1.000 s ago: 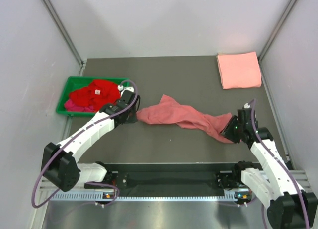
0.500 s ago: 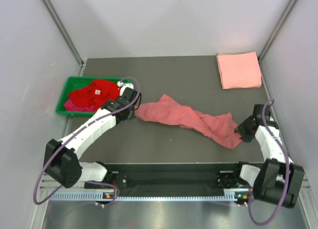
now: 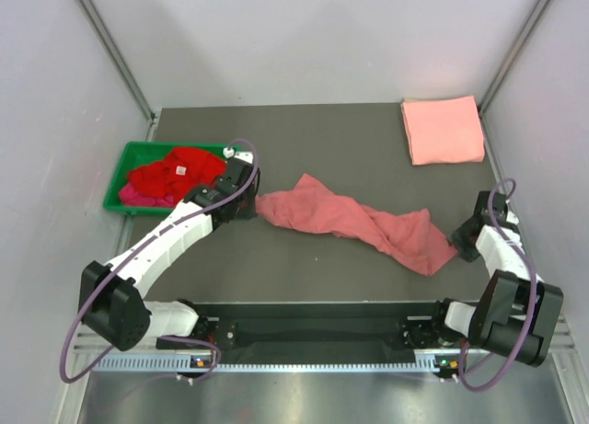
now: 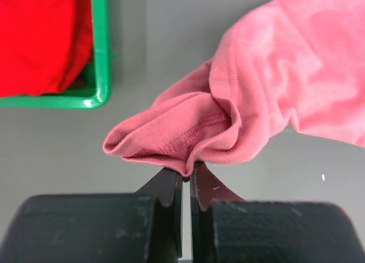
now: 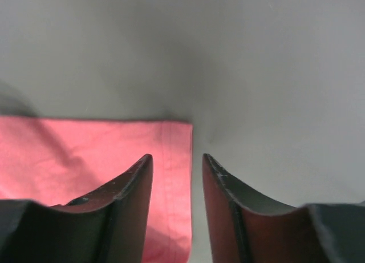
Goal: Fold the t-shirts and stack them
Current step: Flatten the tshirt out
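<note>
Left fingers [image 4: 169,189]: pressed together, pinching a bunched edge of the rose shirt [image 4: 274,75], beside green bin [image 4: 100,57].
Desk [image 3: 322,139]: rose shirt lies crumpled across the middle.
Right fingers [image 5: 134,180]: spread, empty, above its hem corner.
Salmon shirt [image 3: 442,130]: folded, far-right corner.

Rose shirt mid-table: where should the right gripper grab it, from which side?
Probably the rose shirt's hemmed right corner, coming in from the right. That corner lies flat with bare table beside it, under the open right gripper. The left gripper pinches the bunched opposite end.
</note>
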You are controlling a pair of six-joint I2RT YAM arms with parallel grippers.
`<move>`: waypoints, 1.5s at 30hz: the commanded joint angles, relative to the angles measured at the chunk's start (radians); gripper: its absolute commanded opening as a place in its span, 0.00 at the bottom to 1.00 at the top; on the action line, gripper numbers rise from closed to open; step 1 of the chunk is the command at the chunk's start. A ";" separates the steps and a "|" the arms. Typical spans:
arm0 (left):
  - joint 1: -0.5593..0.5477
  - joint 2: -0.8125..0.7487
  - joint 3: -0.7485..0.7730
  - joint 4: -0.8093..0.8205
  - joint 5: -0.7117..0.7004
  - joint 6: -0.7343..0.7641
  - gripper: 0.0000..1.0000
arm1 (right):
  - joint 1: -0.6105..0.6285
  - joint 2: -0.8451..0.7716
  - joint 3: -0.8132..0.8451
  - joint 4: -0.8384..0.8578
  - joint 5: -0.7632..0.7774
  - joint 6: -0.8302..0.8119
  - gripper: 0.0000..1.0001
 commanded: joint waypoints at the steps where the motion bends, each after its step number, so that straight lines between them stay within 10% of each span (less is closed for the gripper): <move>1: 0.008 -0.032 -0.021 0.068 0.071 0.021 0.00 | -0.014 0.061 0.032 0.062 0.039 -0.040 0.40; 9: 0.012 -0.049 -0.017 0.066 0.063 0.055 0.00 | -0.018 0.158 -0.014 0.154 0.047 -0.029 0.36; 15: 0.014 -0.040 -0.025 0.074 0.095 0.046 0.00 | -0.018 0.154 -0.019 0.196 0.001 -0.038 0.00; 29: 0.071 0.081 0.192 0.158 0.284 -0.075 0.00 | -0.006 -0.175 0.386 -0.068 0.001 -0.028 0.00; 39: 0.104 0.365 0.808 0.345 0.471 -0.107 0.00 | -0.061 -0.075 0.937 -0.143 0.045 0.028 0.00; 45: 0.143 0.289 0.555 0.410 0.553 -0.143 0.00 | -0.080 -0.147 0.940 -0.221 0.085 -0.009 0.00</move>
